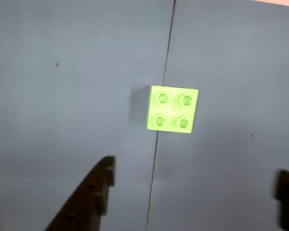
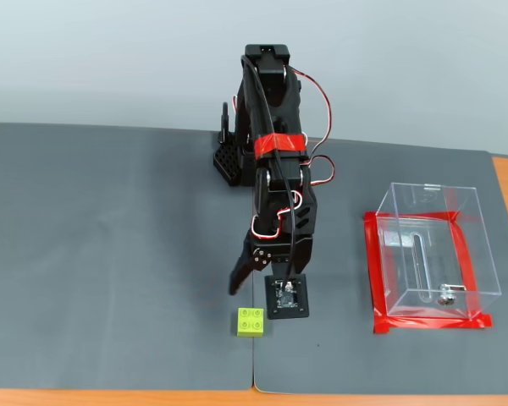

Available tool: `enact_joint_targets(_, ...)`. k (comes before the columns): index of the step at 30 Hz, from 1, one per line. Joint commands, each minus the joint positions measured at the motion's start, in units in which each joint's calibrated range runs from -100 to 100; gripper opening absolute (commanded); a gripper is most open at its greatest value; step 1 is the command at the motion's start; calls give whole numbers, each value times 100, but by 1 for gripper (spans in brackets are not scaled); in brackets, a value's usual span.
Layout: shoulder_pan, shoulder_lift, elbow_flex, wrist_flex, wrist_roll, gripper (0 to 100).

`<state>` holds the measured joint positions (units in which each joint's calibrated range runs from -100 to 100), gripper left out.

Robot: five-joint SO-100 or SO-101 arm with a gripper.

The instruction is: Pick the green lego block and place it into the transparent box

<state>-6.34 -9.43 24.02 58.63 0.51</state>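
the green lego block (image 2: 251,321) sits studs-up on the grey surface (image 2: 110,254), on the seam between two mats, well apart from the transparent box (image 2: 432,254). to grasp cleanly, the claw (image 1: 192,192) should descend centred, fingers straddling the block's flat sides. it hangs just above, spread wide, holding and touching nothing.

The black plastic robot arm (image 2: 271,161) carries a red tape band around its middle; red, white and black cables loop alongside; its black gripper (image 2: 262,292) bears a small square camera board.
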Motion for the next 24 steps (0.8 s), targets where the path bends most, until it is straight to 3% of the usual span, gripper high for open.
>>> enact_joint_targets(1,26,-11,-281,-64,-17,43)
enact_joint_targets(11,63,651,-353,-108,3,44)
enact_joint_targets(17,71,1041,-353,-820,24,44)
enact_joint_targets(24,85,1456,-353,-915,35,44)
